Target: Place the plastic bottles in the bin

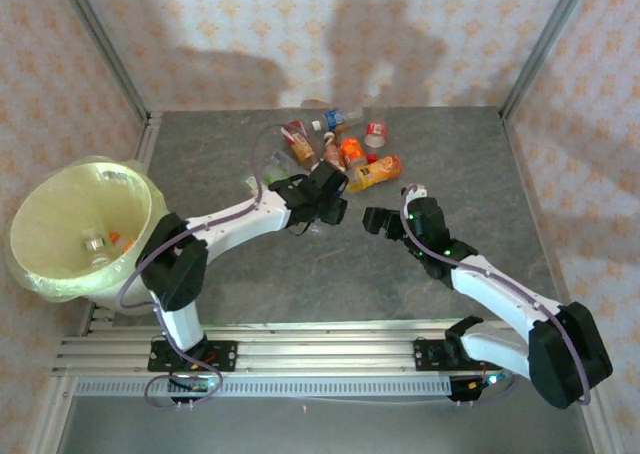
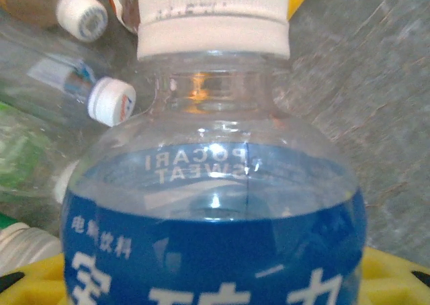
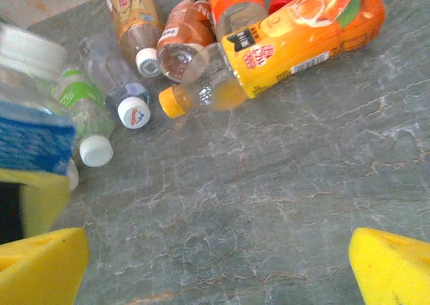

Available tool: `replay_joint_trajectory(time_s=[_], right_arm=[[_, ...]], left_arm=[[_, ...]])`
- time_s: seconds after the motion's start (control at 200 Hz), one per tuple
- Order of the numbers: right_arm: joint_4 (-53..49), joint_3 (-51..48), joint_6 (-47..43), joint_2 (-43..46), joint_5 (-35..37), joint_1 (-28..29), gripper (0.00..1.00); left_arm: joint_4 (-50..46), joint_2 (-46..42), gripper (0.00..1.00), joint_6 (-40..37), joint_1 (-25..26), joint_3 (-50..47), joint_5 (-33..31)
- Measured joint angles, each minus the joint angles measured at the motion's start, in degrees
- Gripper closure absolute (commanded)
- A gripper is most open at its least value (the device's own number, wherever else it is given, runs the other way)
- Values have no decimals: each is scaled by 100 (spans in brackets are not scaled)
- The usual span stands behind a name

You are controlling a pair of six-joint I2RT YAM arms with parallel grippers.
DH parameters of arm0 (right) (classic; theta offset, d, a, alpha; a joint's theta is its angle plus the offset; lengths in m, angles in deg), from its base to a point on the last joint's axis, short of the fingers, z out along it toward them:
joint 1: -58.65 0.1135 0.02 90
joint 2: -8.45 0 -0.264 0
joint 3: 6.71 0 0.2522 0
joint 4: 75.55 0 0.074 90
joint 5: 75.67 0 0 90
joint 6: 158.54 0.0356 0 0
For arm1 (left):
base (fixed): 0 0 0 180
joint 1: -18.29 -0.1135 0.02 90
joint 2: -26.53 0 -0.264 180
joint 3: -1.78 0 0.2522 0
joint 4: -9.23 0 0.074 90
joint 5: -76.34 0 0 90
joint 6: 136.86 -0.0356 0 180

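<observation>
The left pincer [image 1: 322, 206] is gripping a blue-labelled bottle [image 2: 215, 211] at the centre of the overhead view, just below the heap of bottles [image 1: 345, 154] lying at the upper middle of the grey bench [image 1: 470, 174]. The right pincer [image 3: 218, 268] is hanging just to its right, yellow pads [image 3: 390, 265] spread wide above the bench. The bag-lined bin [image 1: 60, 209] is sitting at the frame's left edge, well apart from the heap.
</observation>
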Motion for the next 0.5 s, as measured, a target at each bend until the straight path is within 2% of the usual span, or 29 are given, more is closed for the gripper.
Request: replay_joint_trajectory(time_s=[0.24,0.5], right_arm=[[190,122,-151,-105,-323,144,1],[278,313,-284,-249,-385,234,1]], left_arm=[[-13,-828,57,22,-76,-2,-98],[-245,-1856,60,164,-262,-144,-710]])
